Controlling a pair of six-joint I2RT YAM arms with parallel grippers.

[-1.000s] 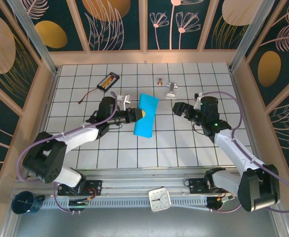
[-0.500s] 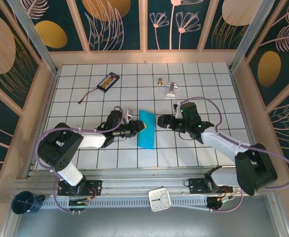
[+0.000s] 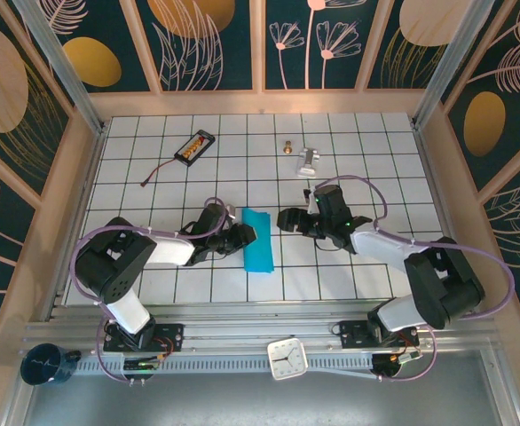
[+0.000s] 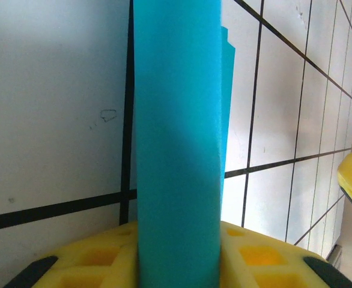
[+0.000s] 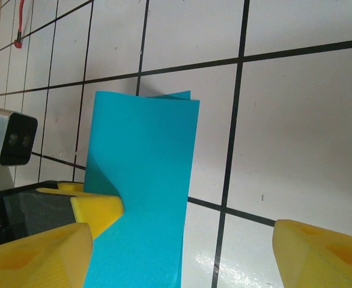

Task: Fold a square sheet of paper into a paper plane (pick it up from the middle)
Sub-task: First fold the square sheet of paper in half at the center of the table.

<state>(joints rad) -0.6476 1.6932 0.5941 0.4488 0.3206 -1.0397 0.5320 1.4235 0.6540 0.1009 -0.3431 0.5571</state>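
L claw (image 3: pixel 245 238) is clenched on the square sheet of paper (image 3: pixel 259 241). The sheet is already doubled over into a narrow teal strip. In the L wrist view the strip comes straight up out from btw the yellow pads (image 4: pixel 86 267), w/ a 2nd layer peeking out along its R side. From above, the grip sits on the strip's L long edge, approx mid-length. The strip's long axis runs far-to-near, slightly slanted, i.e. crosswise to the line joining the 2 claws. So the sheet lies directly ahead of L claw's tips, and just off R claw's tips on the side facing L claw. R claw (image 3: pixel 285 219) is released, w/ jaws spread wide and nothing btw them. Its fingers (image 5: pixel 320 252) sit low at either side of its own view, and the strip lies ahead of them w/ L claw's pad on its edge. R claw is just beside the strip's R long edge, toward the far half; can't tell if it touches. L arm is nearer, being already on it. Prob next: R claw comes in on that free edge, so what matters is lining the open jaws up across the strip, not along it.
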